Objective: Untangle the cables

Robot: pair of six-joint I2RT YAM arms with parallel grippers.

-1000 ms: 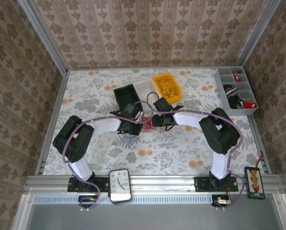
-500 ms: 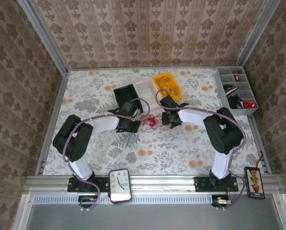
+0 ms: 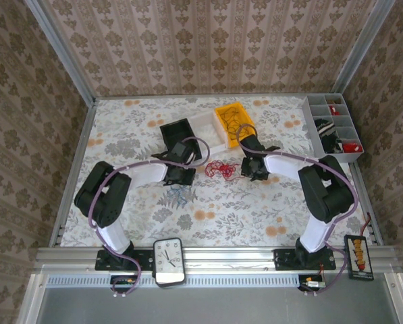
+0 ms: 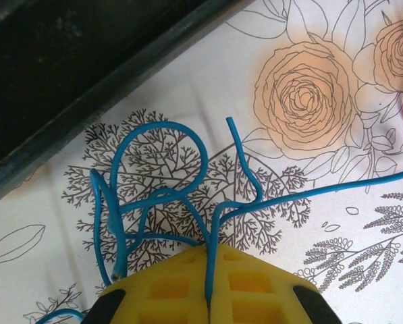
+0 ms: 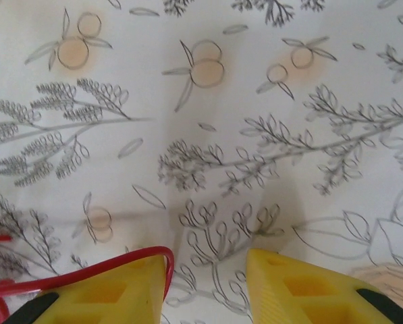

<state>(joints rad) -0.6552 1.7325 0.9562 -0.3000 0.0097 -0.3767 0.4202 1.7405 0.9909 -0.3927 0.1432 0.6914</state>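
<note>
In the left wrist view my left gripper point(image 4: 208, 287) is shut on a blue cable point(image 4: 154, 196), whose loops lie on the cloth just ahead of the yellow fingers point(image 4: 255, 290). In the top view the left gripper point(image 3: 186, 177) sits beside the blue cable point(image 3: 181, 196). A red cable point(image 3: 218, 167) lies bundled between the two grippers. My right gripper point(image 3: 250, 170) is just right of it. Its jaws stand open point(image 5: 208, 287), and a strand of the red cable point(image 5: 113, 260) curves over the left finger point(image 5: 106, 293). Black cables point(image 3: 233, 121) lie in the yellow bin.
A black bin point(image 3: 177, 133) stands behind the left gripper, its dark wall point(image 4: 86, 81) close ahead in the left wrist view. A white bin point(image 3: 206, 124) and a yellow bin point(image 3: 248, 133) stand at the back middle. A grey compartment tray point(image 3: 313, 131) sits at the right.
My right gripper has drawn back to the right, away from the left one. The red cable still lies between the grippers.
</note>
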